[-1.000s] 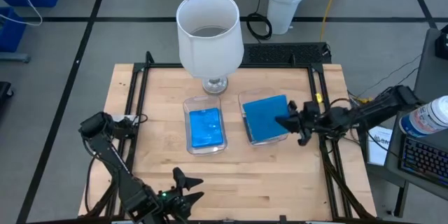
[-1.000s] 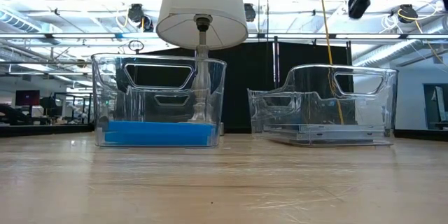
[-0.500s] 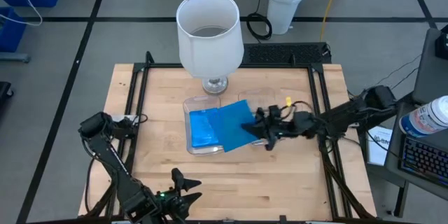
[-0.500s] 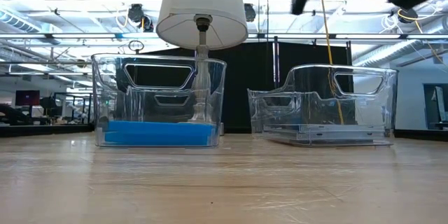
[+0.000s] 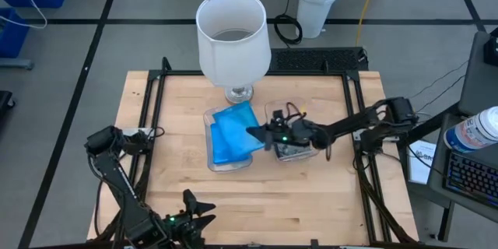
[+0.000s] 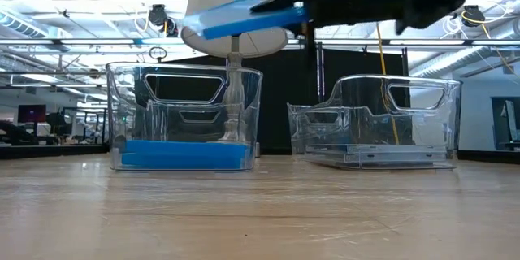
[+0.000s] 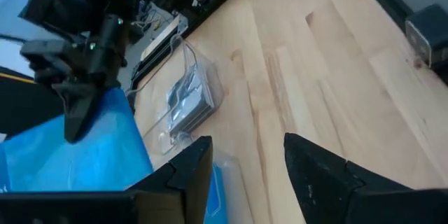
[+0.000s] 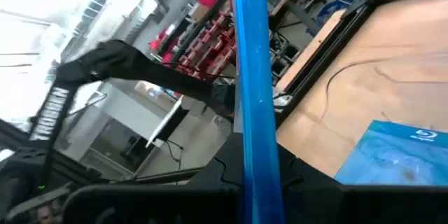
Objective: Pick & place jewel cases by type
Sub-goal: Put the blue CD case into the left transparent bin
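My right gripper (image 5: 263, 134) reaches in from the table's right and is shut on a bright blue jewel case (image 5: 237, 122), which hangs in the air over the left clear tray (image 5: 210, 161). Another blue jewel case (image 6: 183, 155) lies flat in that tray. The right clear tray (image 6: 382, 122) holds a greyish case (image 7: 187, 99). In the low view the held blue jewel case (image 6: 244, 18) is well above the tray rims. My left gripper (image 7: 245, 175) is open and waits near the table's near edge (image 5: 198, 206). My right gripper pinches the blue jewel case between its two fingers at the case's right-hand edge (image 6: 288, 14). The fingers come in about level from the table's right. The case is lifted clear and tilted, its free end (image 6: 199, 26) lower, above the left tray. In the right wrist view the case (image 8: 253, 133) shows edge-on.
A white lamp (image 5: 233, 35) with a clear glass foot stands on the table's far side, right behind the left tray. A black metal frame (image 5: 152, 117) runs along the table's sides. Bare wood (image 5: 264, 194) lies between the trays and the near edge.
My right gripper has carried the blue jewel case from above the right tray toward the table's left and somewhat down. It now hangs over the left tray with its free end tipped lower. The gripper has stayed shut on it.
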Available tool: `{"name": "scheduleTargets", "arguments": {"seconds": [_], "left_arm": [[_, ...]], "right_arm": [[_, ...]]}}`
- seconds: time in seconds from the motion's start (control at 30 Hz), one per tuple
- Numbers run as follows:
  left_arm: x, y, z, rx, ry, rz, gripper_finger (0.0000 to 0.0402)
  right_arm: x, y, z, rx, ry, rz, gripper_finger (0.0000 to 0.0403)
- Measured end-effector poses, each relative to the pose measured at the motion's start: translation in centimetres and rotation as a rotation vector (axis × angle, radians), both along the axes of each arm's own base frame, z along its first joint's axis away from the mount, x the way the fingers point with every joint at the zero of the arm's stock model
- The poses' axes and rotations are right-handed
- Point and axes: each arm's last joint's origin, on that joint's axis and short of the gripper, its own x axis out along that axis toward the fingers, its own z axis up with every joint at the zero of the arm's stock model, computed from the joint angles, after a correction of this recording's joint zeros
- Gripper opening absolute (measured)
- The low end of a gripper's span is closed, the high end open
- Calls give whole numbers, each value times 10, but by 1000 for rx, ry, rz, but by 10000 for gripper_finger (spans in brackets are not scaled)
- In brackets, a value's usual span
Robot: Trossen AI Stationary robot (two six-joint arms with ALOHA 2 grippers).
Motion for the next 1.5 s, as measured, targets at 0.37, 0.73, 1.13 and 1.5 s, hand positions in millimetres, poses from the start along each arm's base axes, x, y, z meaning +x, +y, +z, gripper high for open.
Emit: {"name": "scheduleTargets", "arguments": {"seconds": [0.37, 0.73, 1.13, 1.5], "left_arm": [[-4, 4, -2, 25, 31, 15, 149], [-7, 6, -3, 11, 49, 31, 132], [-6, 5, -4, -14, 47, 38, 132], [-7, 5, -5, -28, 84, 26, 132]], "right_arm": [[51, 4, -7, -83, 306, -75, 4], [49, 9, -12, -12, 384, -165, 4], [61, 20, -41, 38, 364, -121, 4], [65, 20, -41, -58, 347, -41, 45]]}}
